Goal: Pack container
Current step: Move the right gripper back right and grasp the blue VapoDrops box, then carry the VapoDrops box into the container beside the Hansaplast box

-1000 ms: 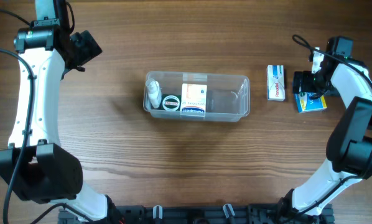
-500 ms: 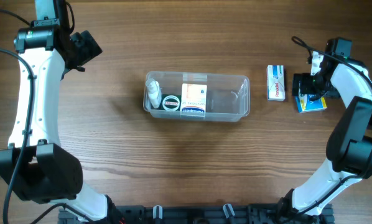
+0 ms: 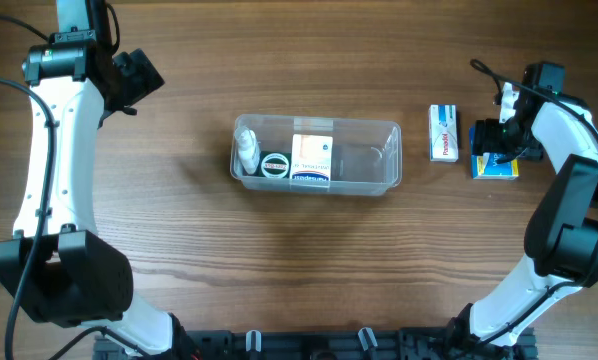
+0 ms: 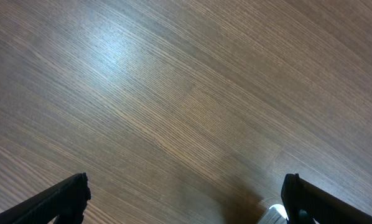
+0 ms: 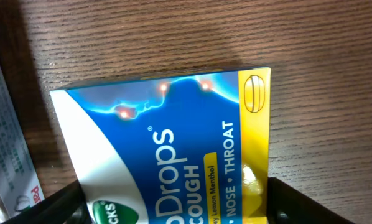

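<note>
Straddling the cough-drop box (image 5: pixel 173 137) near the bench's right edge, your right gripper (image 5: pixel 176 202) can't be judged clamped. The container (image 3: pixel 379 152) lies mid-bench toward the left edge, its long axis left-right.

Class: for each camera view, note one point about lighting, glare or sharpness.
Overhead: the light is even and the picture sharp, with faint highlights on the clear container. Left wrist: a pale sheen streaks the table at upper left. Right wrist: the cough drops box is close and its print legible, with dark shadow on the wood at top left.
</note>
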Action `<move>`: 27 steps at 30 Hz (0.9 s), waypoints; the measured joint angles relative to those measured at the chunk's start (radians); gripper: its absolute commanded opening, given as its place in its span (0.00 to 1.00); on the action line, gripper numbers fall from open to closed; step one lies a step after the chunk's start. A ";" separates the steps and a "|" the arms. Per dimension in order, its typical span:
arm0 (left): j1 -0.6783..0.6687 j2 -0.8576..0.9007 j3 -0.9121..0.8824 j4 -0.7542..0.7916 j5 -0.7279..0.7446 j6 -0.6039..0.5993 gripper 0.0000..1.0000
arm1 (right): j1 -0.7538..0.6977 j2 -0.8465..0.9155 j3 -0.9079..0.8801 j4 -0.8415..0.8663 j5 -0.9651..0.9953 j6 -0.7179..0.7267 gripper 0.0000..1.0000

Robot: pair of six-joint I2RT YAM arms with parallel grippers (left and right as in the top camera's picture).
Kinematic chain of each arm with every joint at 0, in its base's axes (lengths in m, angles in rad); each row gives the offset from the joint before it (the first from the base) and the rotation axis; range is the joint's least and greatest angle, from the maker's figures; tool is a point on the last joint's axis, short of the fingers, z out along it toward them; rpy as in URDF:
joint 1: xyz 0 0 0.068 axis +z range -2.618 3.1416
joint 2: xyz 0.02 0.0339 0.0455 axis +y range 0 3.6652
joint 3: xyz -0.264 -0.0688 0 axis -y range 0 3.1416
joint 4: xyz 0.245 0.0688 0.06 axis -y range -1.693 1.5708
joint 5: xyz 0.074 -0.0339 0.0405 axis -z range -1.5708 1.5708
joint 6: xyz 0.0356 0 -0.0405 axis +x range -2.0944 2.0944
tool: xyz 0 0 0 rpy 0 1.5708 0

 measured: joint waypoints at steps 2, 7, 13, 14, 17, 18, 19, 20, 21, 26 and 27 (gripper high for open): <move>0.000 0.000 0.000 0.000 0.000 0.000 1.00 | 0.000 0.000 0.000 0.000 -0.007 -0.001 0.66; 0.000 0.000 0.000 0.000 0.000 0.000 1.00 | 0.000 0.000 0.003 -0.009 -0.012 0.017 0.67; 0.000 0.000 0.000 0.000 0.000 0.000 1.00 | 0.000 -0.004 0.053 -0.116 -0.035 0.064 0.67; 0.000 0.000 0.000 0.000 0.000 0.000 1.00 | 0.000 -0.012 0.068 -0.139 -0.048 0.076 0.67; 0.000 0.000 0.000 0.000 0.000 0.000 1.00 | 0.000 -0.069 0.113 -0.214 -0.087 0.118 0.67; 0.000 0.000 0.000 0.000 0.000 0.000 1.00 | 0.003 -0.091 0.127 -0.240 -0.101 0.130 0.67; 0.000 0.000 0.000 0.000 0.000 0.000 1.00 | 0.009 -0.122 0.140 -0.267 -0.115 0.147 0.66; 0.000 0.000 0.000 0.000 0.000 0.000 1.00 | 0.018 -0.147 0.147 -0.286 -0.122 0.160 0.66; 0.000 0.000 0.000 0.000 0.000 0.000 1.00 | 0.031 -0.173 0.151 -0.307 -0.130 0.177 0.66; 0.000 0.000 0.000 0.000 0.000 0.000 1.00 | 0.118 -0.293 0.153 -0.377 -0.159 0.258 0.64; 0.000 0.000 0.000 0.000 0.000 0.000 1.00 | 0.147 -0.318 0.153 -0.388 -0.167 0.283 0.64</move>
